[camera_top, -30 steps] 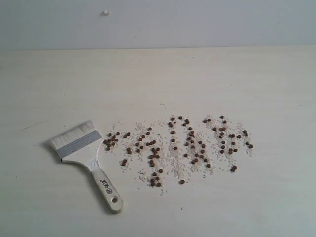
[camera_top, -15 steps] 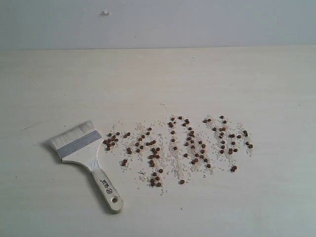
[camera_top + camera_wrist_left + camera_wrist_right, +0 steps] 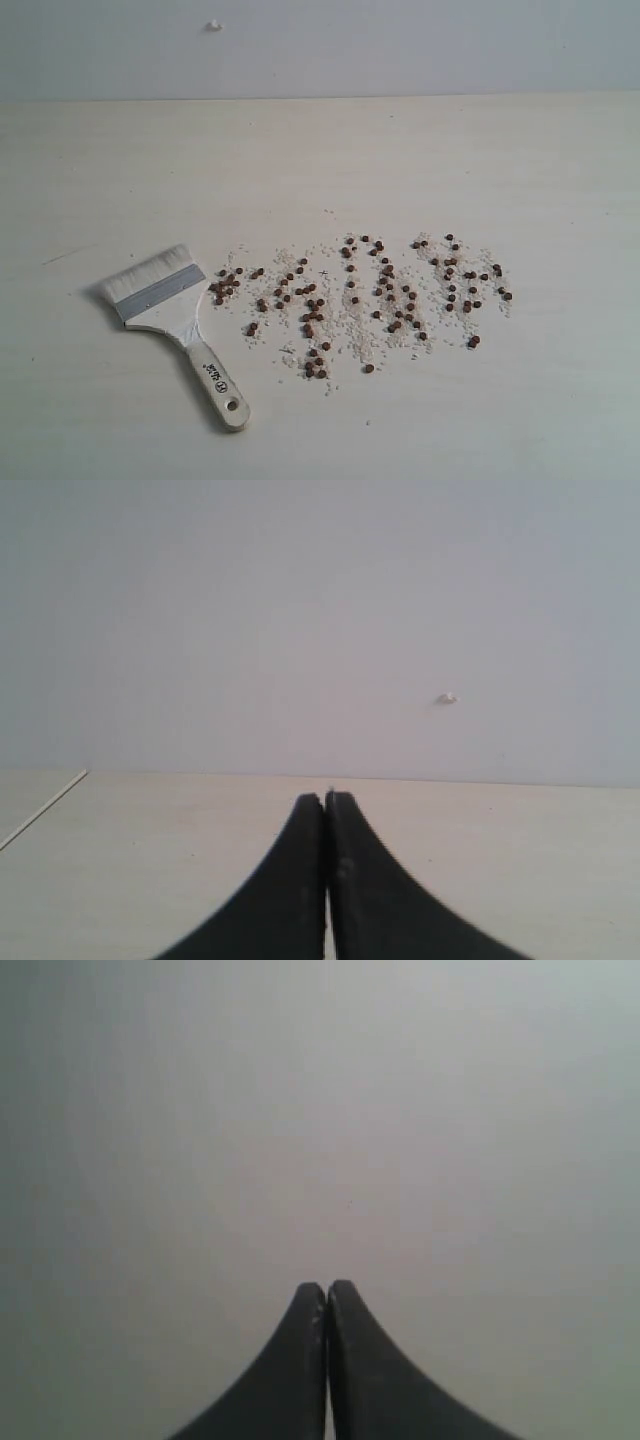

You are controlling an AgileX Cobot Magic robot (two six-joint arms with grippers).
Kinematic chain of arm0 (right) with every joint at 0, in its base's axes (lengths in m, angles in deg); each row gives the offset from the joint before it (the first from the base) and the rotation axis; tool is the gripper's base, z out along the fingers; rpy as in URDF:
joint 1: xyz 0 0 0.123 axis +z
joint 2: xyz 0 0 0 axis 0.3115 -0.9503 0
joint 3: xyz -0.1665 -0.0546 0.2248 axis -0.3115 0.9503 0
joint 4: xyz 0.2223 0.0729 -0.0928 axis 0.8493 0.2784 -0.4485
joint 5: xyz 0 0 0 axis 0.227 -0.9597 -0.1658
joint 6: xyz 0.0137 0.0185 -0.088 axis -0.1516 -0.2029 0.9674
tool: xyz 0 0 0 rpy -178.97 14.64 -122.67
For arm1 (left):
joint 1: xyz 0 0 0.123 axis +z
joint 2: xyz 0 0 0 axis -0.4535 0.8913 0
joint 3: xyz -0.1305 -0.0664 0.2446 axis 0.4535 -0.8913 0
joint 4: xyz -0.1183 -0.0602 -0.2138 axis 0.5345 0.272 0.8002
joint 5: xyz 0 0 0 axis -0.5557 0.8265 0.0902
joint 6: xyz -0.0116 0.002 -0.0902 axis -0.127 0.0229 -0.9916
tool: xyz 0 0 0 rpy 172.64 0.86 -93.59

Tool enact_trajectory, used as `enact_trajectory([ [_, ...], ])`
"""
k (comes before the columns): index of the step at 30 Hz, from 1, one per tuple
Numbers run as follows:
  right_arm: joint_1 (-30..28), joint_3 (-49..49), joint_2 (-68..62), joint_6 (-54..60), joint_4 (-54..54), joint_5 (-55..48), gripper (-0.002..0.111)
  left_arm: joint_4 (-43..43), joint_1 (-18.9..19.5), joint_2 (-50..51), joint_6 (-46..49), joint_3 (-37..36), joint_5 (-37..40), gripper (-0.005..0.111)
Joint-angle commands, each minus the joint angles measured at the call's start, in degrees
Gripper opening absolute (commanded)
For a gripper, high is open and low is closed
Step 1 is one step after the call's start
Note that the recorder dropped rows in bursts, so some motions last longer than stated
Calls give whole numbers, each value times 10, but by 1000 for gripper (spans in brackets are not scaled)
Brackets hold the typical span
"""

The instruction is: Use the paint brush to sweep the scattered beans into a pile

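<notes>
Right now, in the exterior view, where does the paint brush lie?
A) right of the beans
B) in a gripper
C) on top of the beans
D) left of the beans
D: the paint brush lies flat at the left end of the scattered beans.

Exterior view: bright, even, diffuse light; pale table [image 3: 500, 150] slightly washed out, no glare; the paint brush [image 3: 160, 290] throws a thin soft shadow along its left edge; beans [image 3: 370, 295] reasonably sharp. Left wrist view: soft focus, my left gripper [image 3: 326, 798] a black silhouette without detail. Right wrist view: dimmer, grey-green cast, darker toward the edges, my right gripper [image 3: 327, 1285] likewise black
</notes>
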Motion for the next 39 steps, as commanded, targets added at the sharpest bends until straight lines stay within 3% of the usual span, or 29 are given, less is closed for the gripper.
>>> enact_trajectory([
  [1, 1, -68, -68, -24, -53, -111, 0, 1, -2, -4, 0, 0, 1, 0],
  [8, 1, -183, -270, -105, -205, -161, 0, 1, -2, -4, 0, 0, 1, 0],
  [14, 1, -273, -433, -369, -565, -208, 0, 1, -2, -4, 0, 0, 1, 0],
  [18, 1, -316, -517, -488, -720, -207, 0, 1, -2, -4, 0, 0, 1, 0],
  [24, 1, -364, -625, -515, -860, -232, 0, 1, -2, -4, 0, 0, 1, 0],
  [30, 1, -369, -693, -516, -869, -342, 0, 1, -2, -4, 0, 0, 1, 0],
  [39, 1, -375, -739, -491, -852, -394, 0, 1, -2, -4, 0, 0, 1, 0],
])
